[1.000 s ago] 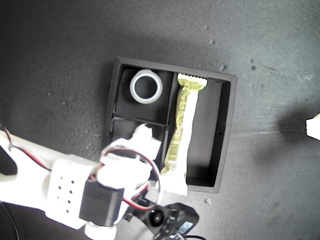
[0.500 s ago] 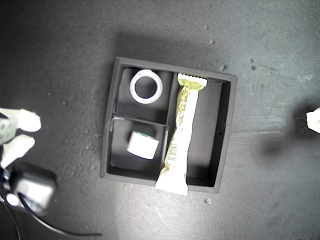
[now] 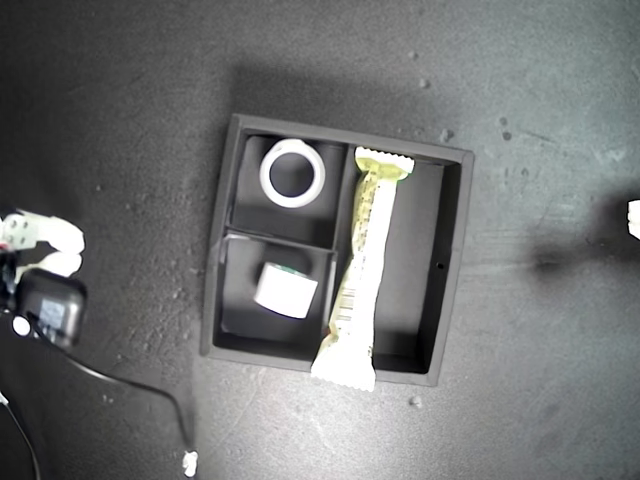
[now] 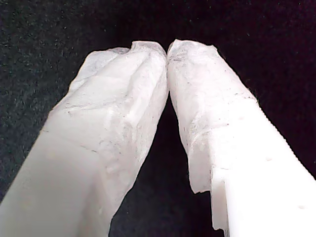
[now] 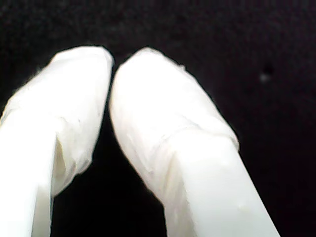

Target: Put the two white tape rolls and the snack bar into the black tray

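The jaws of my first gripper are pressed together at the tips with nothing between them, and the jaws of my second gripper are likewise closed on nothing, over dark bench.

The wider tape roll lies flat in one small compartment of the black tray. The smaller tape roll sits in the other small compartment, a little askew. The snack bar lies in the long compartment, but one crimped end rides over the tray wall nearest the exterior view's bottom and hangs outside.

I judge the placing almost done. What remains, if anything, is to nudge that overhanging end inward, gently along the bar's length, so that the wrapper does not buckle or tip out.

One arm is at the exterior view's left edge, well apart from the tray. A white tip shows at the right edge. I cannot tell which arm is which.
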You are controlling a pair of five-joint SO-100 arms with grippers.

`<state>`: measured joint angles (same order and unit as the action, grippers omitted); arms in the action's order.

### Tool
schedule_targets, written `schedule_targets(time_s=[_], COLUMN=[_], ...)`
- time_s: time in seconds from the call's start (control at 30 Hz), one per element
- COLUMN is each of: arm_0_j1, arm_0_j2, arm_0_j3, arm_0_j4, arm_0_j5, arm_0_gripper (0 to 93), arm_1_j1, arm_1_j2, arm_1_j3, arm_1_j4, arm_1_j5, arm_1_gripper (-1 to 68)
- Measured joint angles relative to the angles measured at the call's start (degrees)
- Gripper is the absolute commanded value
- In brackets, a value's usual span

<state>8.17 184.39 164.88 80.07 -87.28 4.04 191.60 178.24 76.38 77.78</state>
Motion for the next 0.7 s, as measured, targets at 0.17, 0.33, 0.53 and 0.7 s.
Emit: schedule_targets(time_s=[0.17, 0.33, 0.53, 0.7], arm_0_j1=[-0.1, -0.4, -0.9, -1.0], arm_0_j2=[6.7, 6.7, 6.7, 6.7], arm_0_j3=[10.2, 11.3, 11.3, 11.3], arm_0_j4=[-2.2, -2.3, -2.3, -2.3], arm_0_j5=[-0.3, -2.3, -3.8, 3.5], arm_0_gripper=[0.0, 0.2, 0.2, 0.2], arm_1_j1=[-0.8, -0.7, -1.0, -1.0], arm_1_j2=[0.1, 0.1, 0.1, 0.1], arm_1_j3=[0.0, 0.0, 0.0, 0.0], arm_1_j4=[0.0, 0.0, 0.0, 0.0], arm_1_j5=[0.0, 0.0, 0.0, 0.0], arm_1_gripper=[0.0, 0.0, 0.0, 0.0])
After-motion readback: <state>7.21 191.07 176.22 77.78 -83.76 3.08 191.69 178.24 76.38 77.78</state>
